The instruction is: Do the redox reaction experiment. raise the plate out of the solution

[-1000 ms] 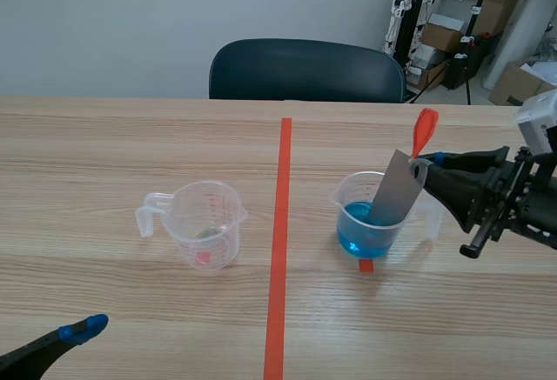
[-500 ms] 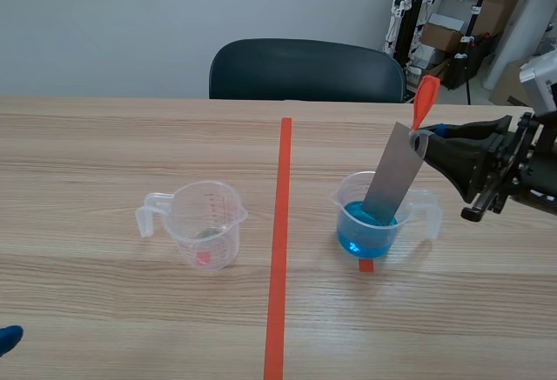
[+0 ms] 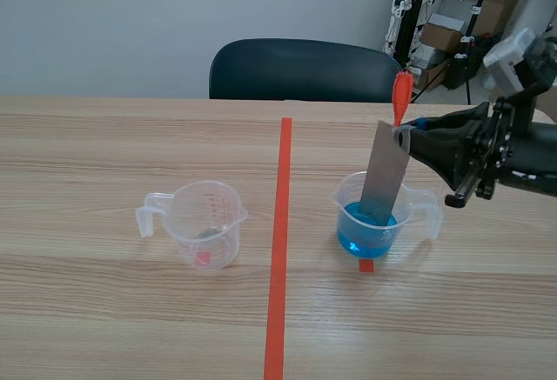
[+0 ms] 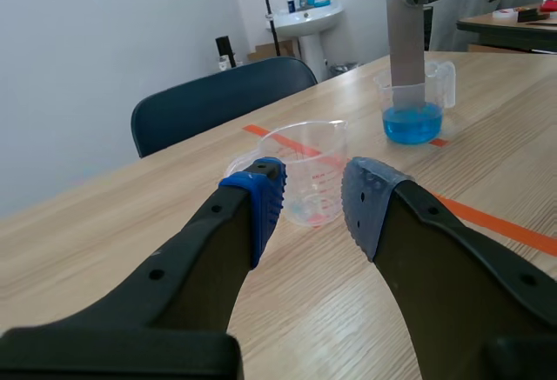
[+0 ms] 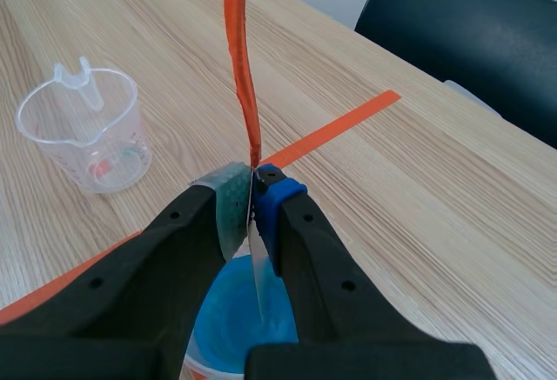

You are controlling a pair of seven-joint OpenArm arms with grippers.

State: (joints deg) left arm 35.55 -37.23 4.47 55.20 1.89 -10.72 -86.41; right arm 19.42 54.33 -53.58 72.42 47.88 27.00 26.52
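Plate raised higher, lower end still inside the beaker

Since the earlier frames the right gripper (image 3: 407,134) has risen and drawn the flat grey metal plate (image 3: 385,176) up and closer to upright. The left gripper's blue tip has gone from the scene view's lower left corner.

1. End effectors
- Right gripper (image 5: 252,193): fingers closed on the plate's top edge, where a narrow orange strip (image 3: 401,93) stands up from the plate (image 5: 258,280).
- Left gripper (image 4: 313,193): fingers mostly closed, holding nothing, above the light wooden table (image 3: 130,136) and short of the empty beaker.

2. Surroundings
- An orange-red tape line (image 3: 278,250) runs along the table between the two beakers.
- A dark chair (image 3: 305,67) stands behind the table's far edge.

3. Containers
- Clear plastic beaker with a handle (image 3: 426,215): stands on the robot's right of the tape line and holds blue liquid (image 3: 365,232). The plate hangs in it, slightly tilted, with its lower end at the liquid's surface; it cannot be told whether it dips in.
- Second clear plastic beaker (image 3: 204,223): stands on the left of the line, well apart, without liquid, with red markings on its wall.
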